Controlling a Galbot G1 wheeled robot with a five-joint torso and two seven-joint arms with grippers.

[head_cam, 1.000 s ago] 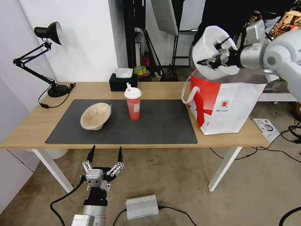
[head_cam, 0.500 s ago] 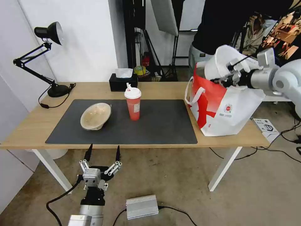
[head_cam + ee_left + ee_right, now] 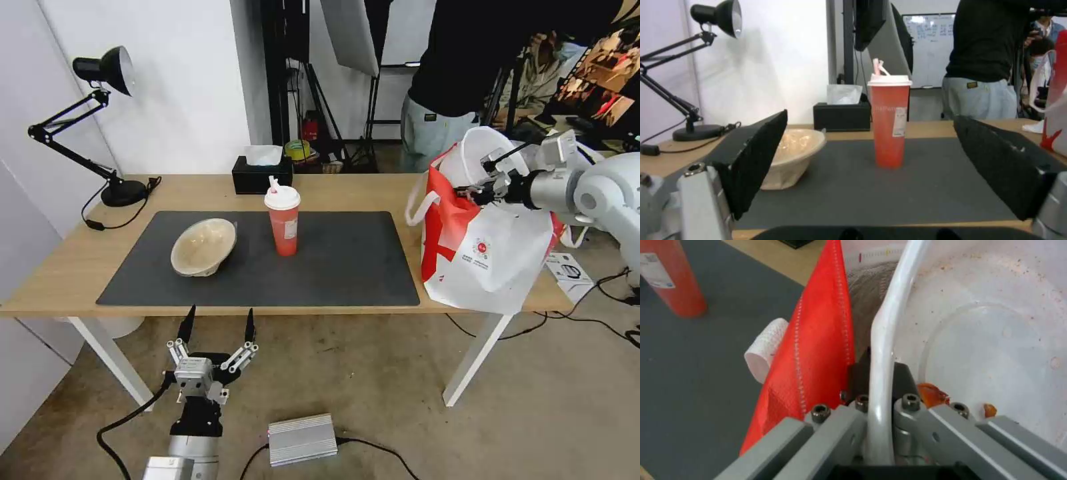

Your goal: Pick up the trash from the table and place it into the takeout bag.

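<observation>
While the right gripper [image 3: 481, 190] pinches the white bowl [image 3: 481, 150] by its rim at the mouth of the takeout bag [image 3: 480, 250], the bowl should sink deeper before release, since the bag leans over the table [image 3: 60, 267] edge. In front of the table, the left gripper [image 3: 217, 327] waits spread wide.
</observation>
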